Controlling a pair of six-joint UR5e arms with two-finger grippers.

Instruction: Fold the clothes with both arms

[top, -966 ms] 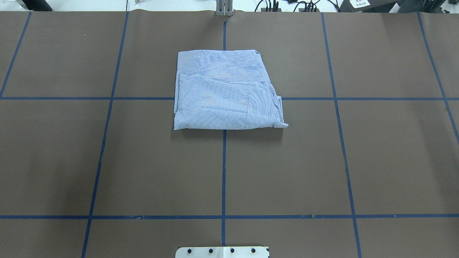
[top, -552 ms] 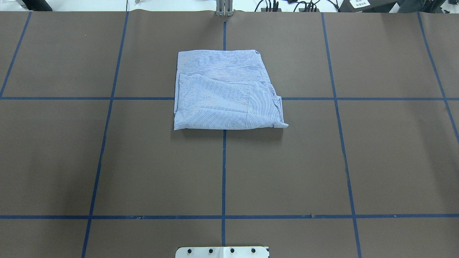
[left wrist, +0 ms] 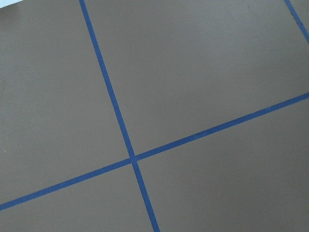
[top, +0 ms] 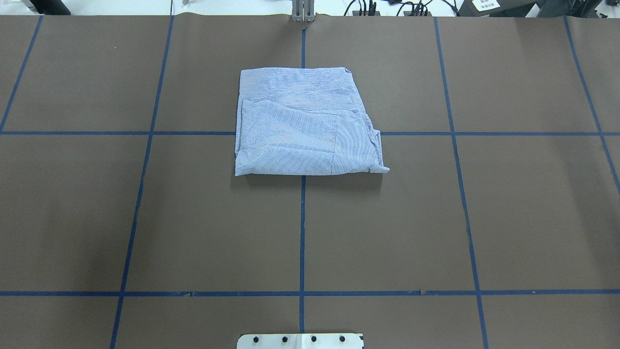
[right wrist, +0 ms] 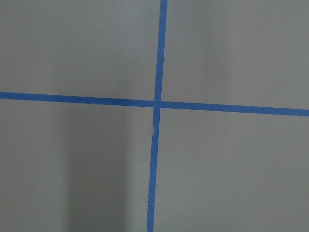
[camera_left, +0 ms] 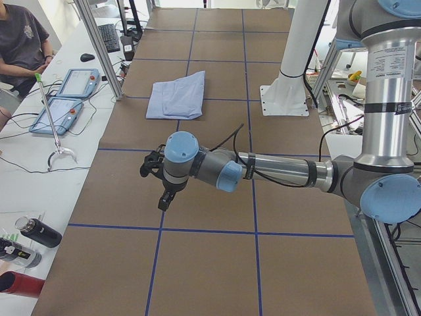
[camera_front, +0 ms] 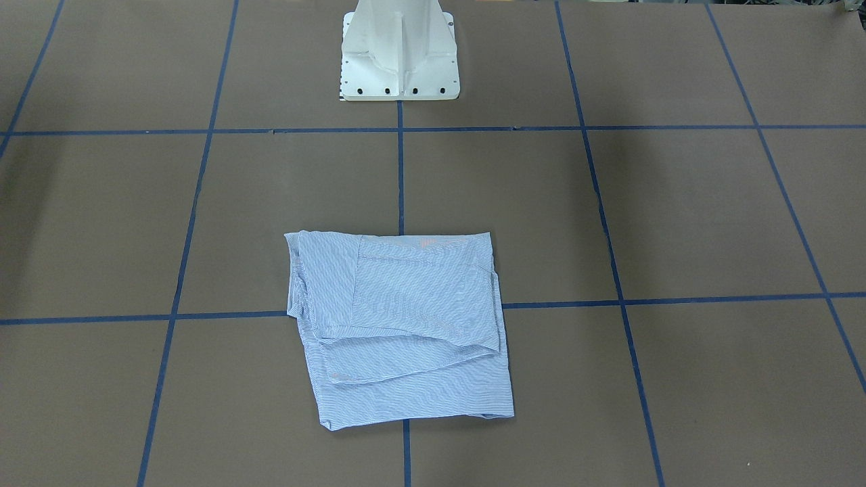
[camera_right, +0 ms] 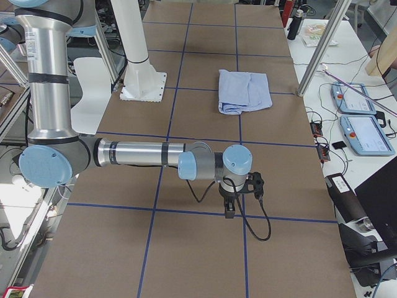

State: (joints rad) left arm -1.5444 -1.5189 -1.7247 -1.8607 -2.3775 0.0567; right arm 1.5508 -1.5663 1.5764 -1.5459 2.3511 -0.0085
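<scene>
Your striped shirt [top: 307, 123] lies folded into a compact rectangle at the upper centre of the overhead frame, straddling the blue tape lines [top: 302, 232] on the brown table [top: 145, 218]. In the front-facing view its panels sit stacked in layers, with one ragged edge poking out at the packet's left side. Both arms are well apart from the cloth. The left tool [camera_left: 164, 196] hangs well above the table at centre left of the left side view, and the right tool [camera_right: 231, 206] does the same at lower centre of the right side view. Neither touches anything. You cannot tell from these angles whether either tool is released or clenched. The folding looks done or all but done, with at most that uneven edge left to tidy.
</scene>
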